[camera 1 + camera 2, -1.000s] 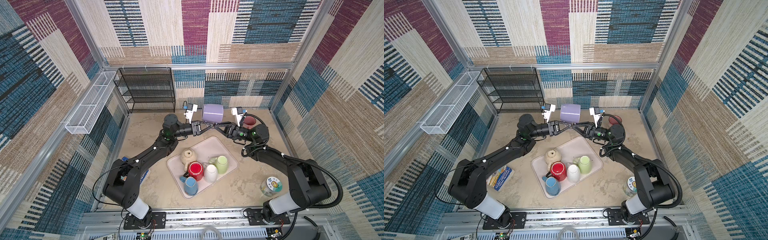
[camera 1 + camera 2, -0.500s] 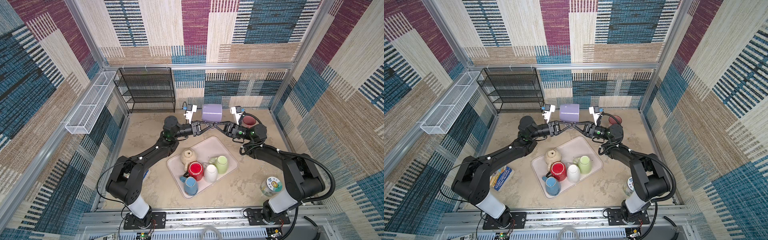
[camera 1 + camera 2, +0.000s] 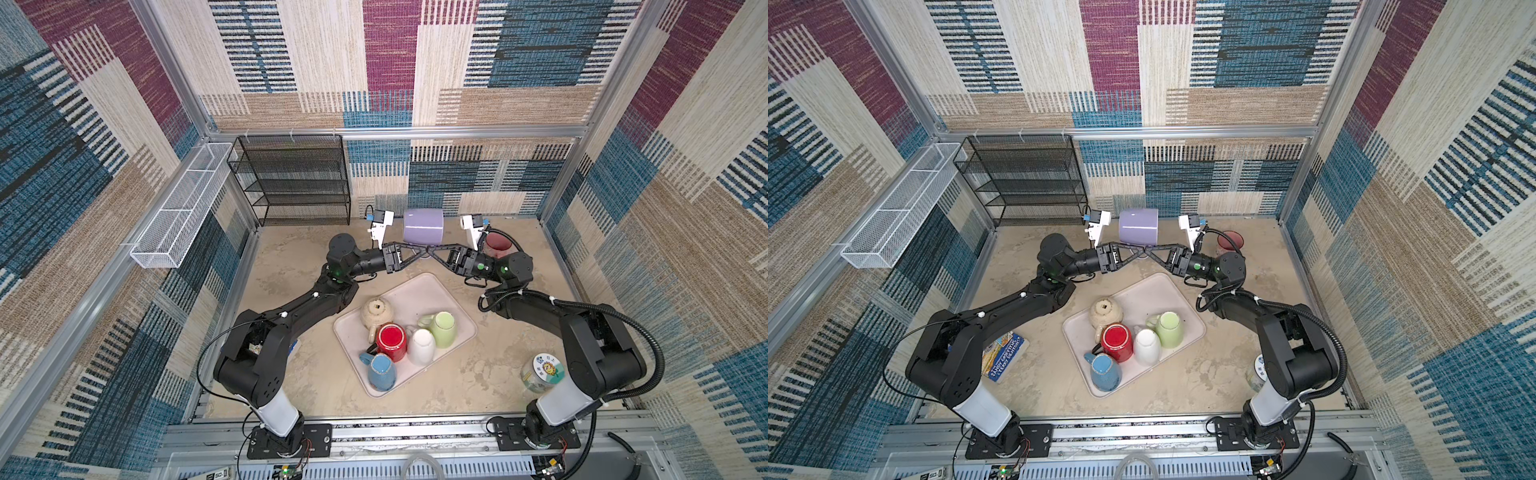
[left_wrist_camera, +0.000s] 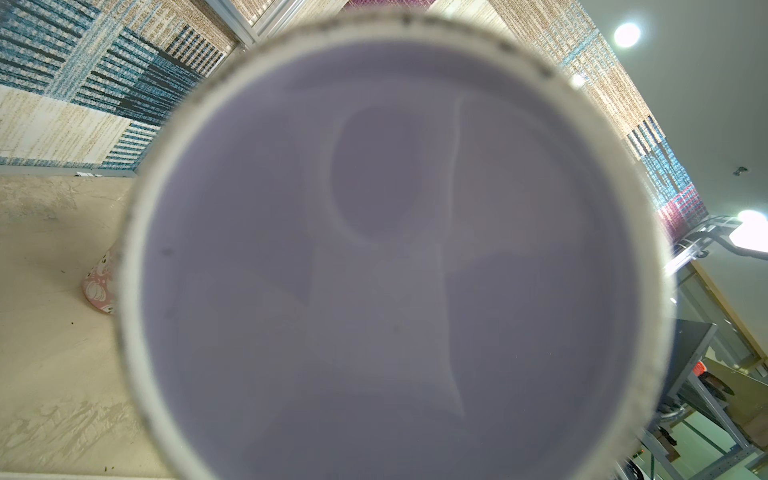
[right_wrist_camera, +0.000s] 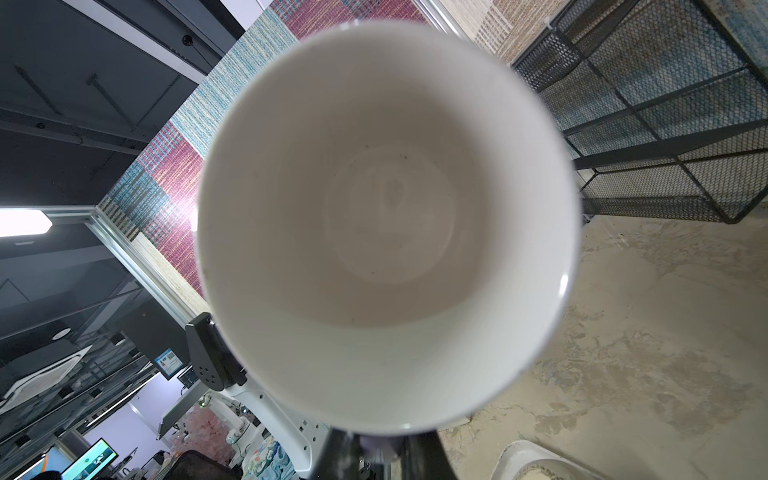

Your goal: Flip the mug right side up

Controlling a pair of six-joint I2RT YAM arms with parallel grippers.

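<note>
Both top views show the left end effector [image 3: 423,250] and right end effector [image 3: 431,250] clenched on the sideways mug [image 3: 423,225] handle, above centre. Only the wrist views reveal its base and white interior.

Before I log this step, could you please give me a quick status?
Left gripper and right gripper both shut on handle of purple mug. Mug on its side, mouth toward right arm. Reddish cup close beside right wrist.
</note>
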